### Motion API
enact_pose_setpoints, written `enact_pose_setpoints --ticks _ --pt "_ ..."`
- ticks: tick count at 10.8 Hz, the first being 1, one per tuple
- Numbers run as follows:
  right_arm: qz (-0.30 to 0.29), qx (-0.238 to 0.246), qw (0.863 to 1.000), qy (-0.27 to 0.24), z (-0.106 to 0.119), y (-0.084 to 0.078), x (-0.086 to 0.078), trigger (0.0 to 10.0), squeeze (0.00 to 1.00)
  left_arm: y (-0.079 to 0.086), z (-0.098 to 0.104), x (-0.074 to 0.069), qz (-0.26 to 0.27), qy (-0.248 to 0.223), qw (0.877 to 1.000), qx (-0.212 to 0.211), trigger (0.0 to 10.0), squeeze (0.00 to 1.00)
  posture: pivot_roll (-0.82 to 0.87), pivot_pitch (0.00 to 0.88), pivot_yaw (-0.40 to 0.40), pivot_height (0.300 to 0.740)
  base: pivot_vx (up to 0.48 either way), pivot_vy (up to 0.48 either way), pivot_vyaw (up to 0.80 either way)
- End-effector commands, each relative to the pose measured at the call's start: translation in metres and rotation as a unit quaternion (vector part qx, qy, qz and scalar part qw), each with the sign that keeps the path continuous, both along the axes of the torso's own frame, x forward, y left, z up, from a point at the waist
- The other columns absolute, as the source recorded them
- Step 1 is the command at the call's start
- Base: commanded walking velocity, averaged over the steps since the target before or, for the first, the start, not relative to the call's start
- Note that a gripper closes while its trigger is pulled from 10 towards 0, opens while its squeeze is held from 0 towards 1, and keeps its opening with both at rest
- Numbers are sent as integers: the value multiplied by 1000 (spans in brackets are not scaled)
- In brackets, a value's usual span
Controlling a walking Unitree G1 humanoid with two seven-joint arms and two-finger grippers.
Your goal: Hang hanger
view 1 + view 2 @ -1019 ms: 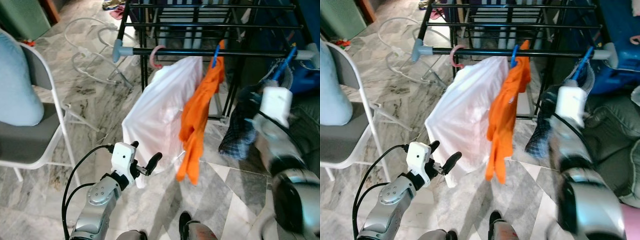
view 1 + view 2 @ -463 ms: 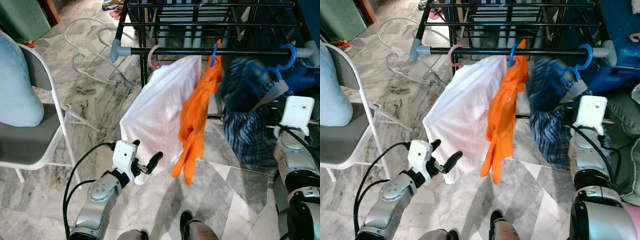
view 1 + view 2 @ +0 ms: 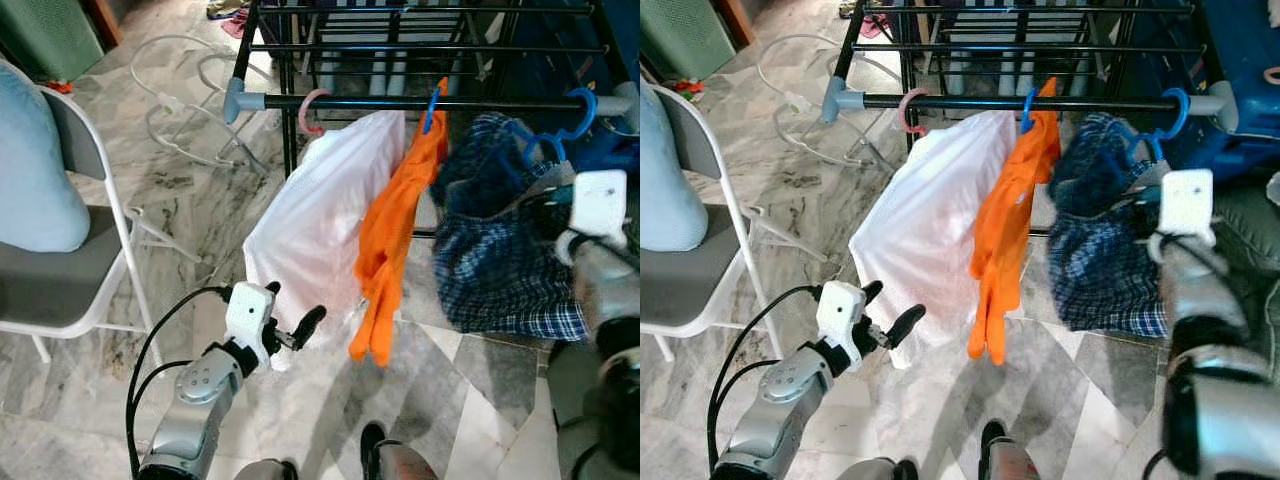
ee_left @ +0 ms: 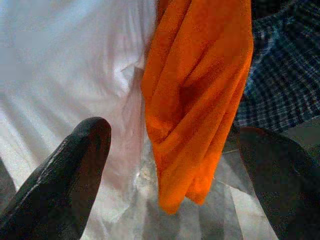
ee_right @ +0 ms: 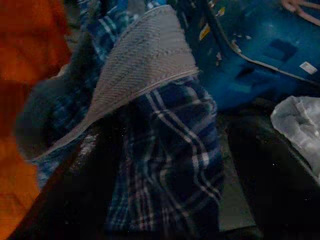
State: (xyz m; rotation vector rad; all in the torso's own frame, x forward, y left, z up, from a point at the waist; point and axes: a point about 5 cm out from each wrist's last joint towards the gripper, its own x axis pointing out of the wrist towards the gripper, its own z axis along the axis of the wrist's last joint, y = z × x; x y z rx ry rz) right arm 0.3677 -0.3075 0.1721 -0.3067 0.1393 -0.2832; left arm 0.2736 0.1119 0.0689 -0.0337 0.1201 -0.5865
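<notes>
At upper right, the blue hanger (image 3: 566,112) hooked the rail (image 3: 400,102), so the right gripper (image 5: 165,165) stood open around the plaid garment (image 3: 500,260), apparently releasing; the left gripper (image 3: 290,325) waited open, empty.

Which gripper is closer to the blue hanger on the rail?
Right. The right gripper is just below the blue hanger, at its plaid garment; the left gripper is low, before the white garment.
</notes>
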Motion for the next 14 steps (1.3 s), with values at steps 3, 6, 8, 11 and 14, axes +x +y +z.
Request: enact_pose_setpoints --ticks 3,6,8,11,14 --pt "21 30 999 31 -4 -1 1 0 0 6 -10 -5 10 17 1000 13 10000 0 7 213 75 740 0 0 0" --pt "28 39 998 33 -7 1 1 0 0 3 -12 -3 7 20 1000 16 10000 0 -6 208 76 740 0 0 0" --pt "23 37 999 30 -4 -2 0 0 0 1 -12 -1 5 19 1000 16 10000 0 -9 203 75 740 0 0 0" --pt "19 34 999 21 1 -3 1 0 0 0 -13 -1 6 18 1000 15 10000 0 -10 196 71 740 0 0 0" --pt "27 32 999 16 2 1 4 0 0 -2 -14 -1 7 18 1000 15 10000 0 -13 195 66 740 0 0 0"
